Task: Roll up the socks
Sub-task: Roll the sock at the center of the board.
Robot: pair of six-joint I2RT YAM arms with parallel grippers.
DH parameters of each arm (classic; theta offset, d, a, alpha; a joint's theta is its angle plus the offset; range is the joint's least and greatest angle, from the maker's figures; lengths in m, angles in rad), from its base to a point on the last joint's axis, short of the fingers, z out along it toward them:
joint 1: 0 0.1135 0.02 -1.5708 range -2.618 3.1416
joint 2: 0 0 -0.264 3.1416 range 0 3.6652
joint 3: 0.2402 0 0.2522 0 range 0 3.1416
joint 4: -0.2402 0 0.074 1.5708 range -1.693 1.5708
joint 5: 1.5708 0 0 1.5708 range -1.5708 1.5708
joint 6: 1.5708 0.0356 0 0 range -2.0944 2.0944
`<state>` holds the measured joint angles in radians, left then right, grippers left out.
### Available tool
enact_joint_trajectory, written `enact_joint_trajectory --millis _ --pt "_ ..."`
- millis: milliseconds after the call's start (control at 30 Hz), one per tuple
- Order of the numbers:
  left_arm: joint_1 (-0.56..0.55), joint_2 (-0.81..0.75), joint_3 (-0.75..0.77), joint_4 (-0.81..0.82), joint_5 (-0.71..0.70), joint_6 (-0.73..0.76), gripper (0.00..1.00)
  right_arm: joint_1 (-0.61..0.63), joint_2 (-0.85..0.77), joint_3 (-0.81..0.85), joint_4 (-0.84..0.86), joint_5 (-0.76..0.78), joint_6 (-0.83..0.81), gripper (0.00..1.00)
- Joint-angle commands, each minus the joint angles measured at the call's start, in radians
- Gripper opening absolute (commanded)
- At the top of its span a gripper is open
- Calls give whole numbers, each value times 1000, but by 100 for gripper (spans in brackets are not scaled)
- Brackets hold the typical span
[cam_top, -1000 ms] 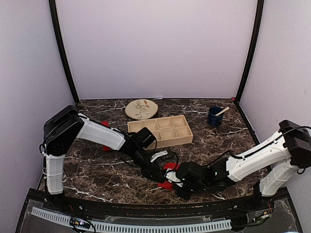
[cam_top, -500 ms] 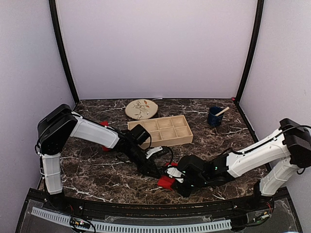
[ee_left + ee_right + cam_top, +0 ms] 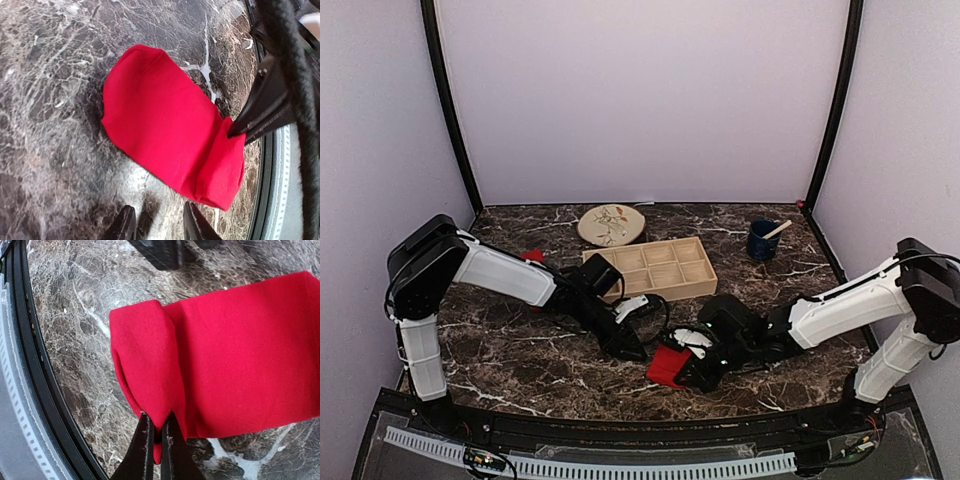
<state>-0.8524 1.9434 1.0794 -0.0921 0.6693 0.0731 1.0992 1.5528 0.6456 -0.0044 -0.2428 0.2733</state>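
Right end effector (image 3: pixel 157 424) pinching red sock (image 3: pixel 240 365), edge folded over

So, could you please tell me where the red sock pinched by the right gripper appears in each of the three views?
Top external: the sock lies at lower centre, just right of the middle.
Left wrist: the sock sits mid-frame, folded end at lower right.
Right wrist: the sock fills the right half, fold at centre left.
Shared landmark: the right gripper pinching the folded end.
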Motion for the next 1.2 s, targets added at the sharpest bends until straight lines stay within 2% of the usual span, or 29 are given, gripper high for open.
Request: enact_joint_trajectory --millis 0,300,467,833,1167 --pt "2 -83 -41 58 -34 -12 34 -60 -2 -29 18 -139 29 2" --pt "-4 -161 -108 125 -76 -13 35 -138 33 -21 36 -293 38 2" --pt "-38 -199 -123 111 -106 27 35 -177 82 -11 38 -370 43 2" --pt "-154 -233 -126 60 -211 150 36 -225 149 13 28 -445 52 2" --pt "-188 -206 -101 31 -249 229 38 -241 179 40 0 -478 41 2"
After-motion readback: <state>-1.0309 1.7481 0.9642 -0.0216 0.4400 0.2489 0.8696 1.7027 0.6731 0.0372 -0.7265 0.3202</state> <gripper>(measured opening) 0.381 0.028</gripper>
